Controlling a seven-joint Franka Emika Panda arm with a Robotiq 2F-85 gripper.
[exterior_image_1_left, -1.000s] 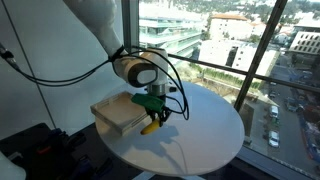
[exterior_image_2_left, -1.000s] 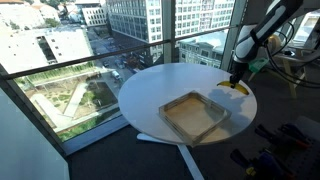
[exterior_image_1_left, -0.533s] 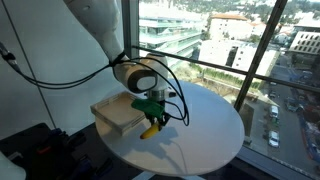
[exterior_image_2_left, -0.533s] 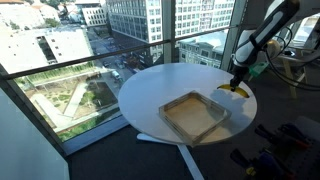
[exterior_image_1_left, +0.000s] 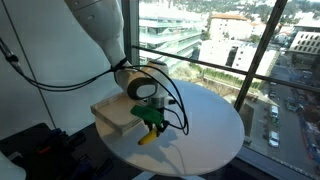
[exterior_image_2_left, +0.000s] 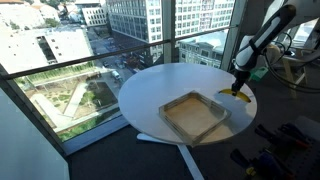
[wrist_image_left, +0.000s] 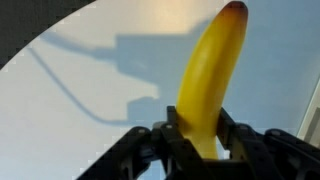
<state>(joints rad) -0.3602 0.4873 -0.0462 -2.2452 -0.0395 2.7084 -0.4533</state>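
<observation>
Yellow banana (exterior_image_1_left: 148, 136) hangs clamped between the closed jaws of the gripper (exterior_image_1_left: 152, 121), its free end pointing down at the round white table (exterior_image_1_left: 215, 130). Compared with a second ago, gripper and banana sit lower and nearer the tabletop, shifted slightly toward the near edge. Whether the tip touches the table I cannot tell. The banana is just beside the wooden tray (exterior_image_1_left: 112, 114), off its right side; the tray has not moved. In the wrist view the banana (wrist_image_left: 212, 75) rises from between the fingers (wrist_image_left: 166, 134), with pale tabletop and the arm's shadow behind.
</observation>
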